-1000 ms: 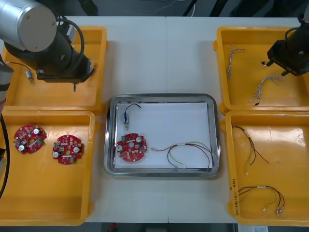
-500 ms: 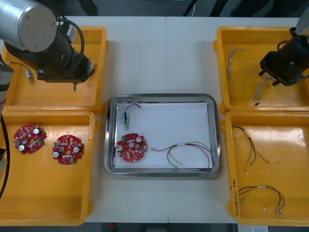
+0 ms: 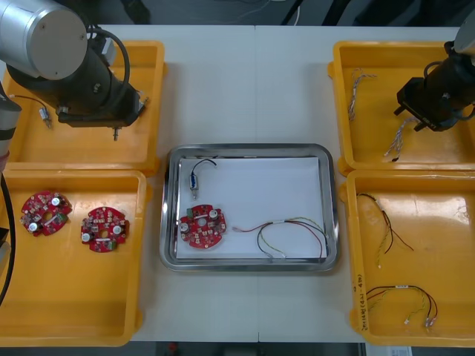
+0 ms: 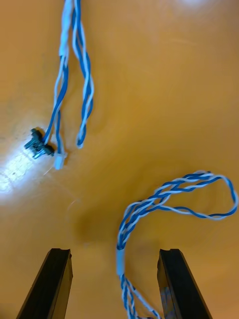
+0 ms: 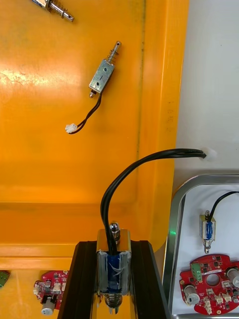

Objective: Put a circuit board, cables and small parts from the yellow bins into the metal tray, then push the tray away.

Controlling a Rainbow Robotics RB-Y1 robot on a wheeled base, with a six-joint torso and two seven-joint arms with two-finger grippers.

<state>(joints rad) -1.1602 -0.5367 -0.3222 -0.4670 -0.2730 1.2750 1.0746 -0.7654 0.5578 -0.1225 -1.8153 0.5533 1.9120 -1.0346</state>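
My right gripper (image 4: 113, 253) hangs wide open, a blue and white cable (image 4: 164, 196) lying between its fingers. My left gripper (image 5: 113, 244) clamps a small metal part (image 5: 113, 264).

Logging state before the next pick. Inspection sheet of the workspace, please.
Surface: light table, no marks seen.
Job's things: metal tray holds circuit board, small metal part, red and yellow cable.
Clutter: nothing seen.
Grippers: left gripper shut on second small metal part, above far left bin; right gripper open above far right bin.
Cables: twisted blue and white cable lies between right fingers; loose cables in near right bin.
Surroundings: dark beyond far edge, cannot tell.
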